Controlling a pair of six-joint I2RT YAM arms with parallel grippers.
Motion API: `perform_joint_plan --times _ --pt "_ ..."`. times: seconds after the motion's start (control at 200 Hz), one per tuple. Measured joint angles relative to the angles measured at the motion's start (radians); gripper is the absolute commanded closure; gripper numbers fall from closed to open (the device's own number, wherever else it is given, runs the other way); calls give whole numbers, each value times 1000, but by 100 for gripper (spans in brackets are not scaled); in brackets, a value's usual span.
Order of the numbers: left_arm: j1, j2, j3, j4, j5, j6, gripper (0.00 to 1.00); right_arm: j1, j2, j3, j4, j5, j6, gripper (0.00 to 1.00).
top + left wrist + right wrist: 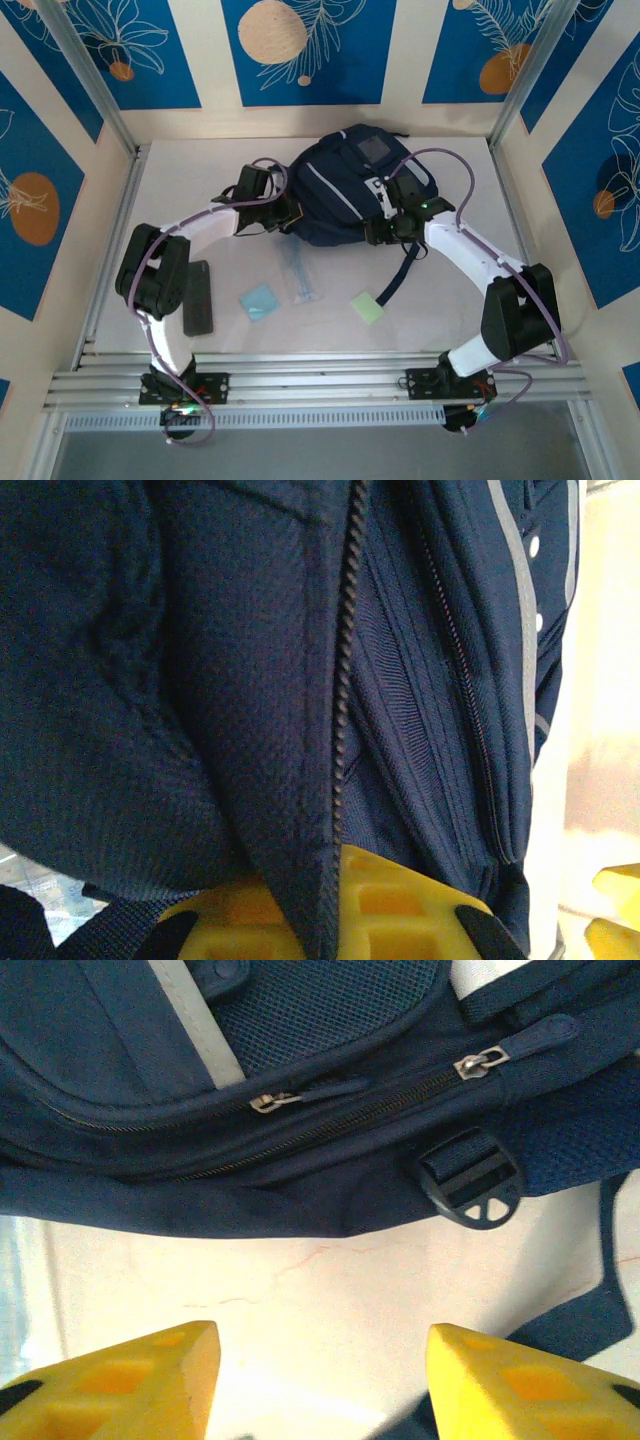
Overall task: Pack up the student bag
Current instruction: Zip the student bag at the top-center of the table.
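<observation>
Navy cloth of student bag (340, 190) lying at far middle of table (300, 335), between both arms. Pinched on its left side by left gripper (288, 216), shut tight on the cloth edge next to a zip (345, 680) — prob. to hold bag in place, or to lift that flap so stuff can go in. Can't tell from here if bag mouth is open wide enough.

Right gripper (320, 1375) just beside bag's right side, well above table. Fingers apart, nothing between them but bare table top. Looks ready to go for a zip pull or to fetch sth, but that's only a guess.

Not packed yet, lying nearer the front and apart from bag, prob. the stuff to go in.

Count:
- 1 bag, 2 grippers.
- 4 small things on table: 1 black long case (198, 297), 1 blue square (259, 300), 1 clear thin packet (298, 275), 1 green square (367, 307).
- Up close by right side of bag: 2 zip pulls (262, 1103), 1 black buckle (470, 1185).
</observation>
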Motion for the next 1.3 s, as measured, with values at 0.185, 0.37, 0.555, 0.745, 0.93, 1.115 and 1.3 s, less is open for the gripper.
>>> perform_joint_plan --times 0.185,0.37,0.555,0.745,0.93,1.115,1.3 --pt "-1 0 55 -132 -53 148 100 -60 29 0 67 -97 66 25" --pt "0 6 76 -240 -137 270 100 -107 128 31 148 -176 108 19" --pt "0 50 78 -256 -163 318 100 -122 243 94 214 -206 129 17" --pt "2 68 78 -246 -167 341 100 -137 311 98 269 -206 137 11" --pt "2 71 81 -246 -172 345 100 -149 362 119 298 -204 128 8" --pt "2 72 87 -253 -174 356 100 -155 375 119 335 -202 147 9" --pt "2 80 106 -272 -183 363 100 -167 388 90 410 -277 185 11"
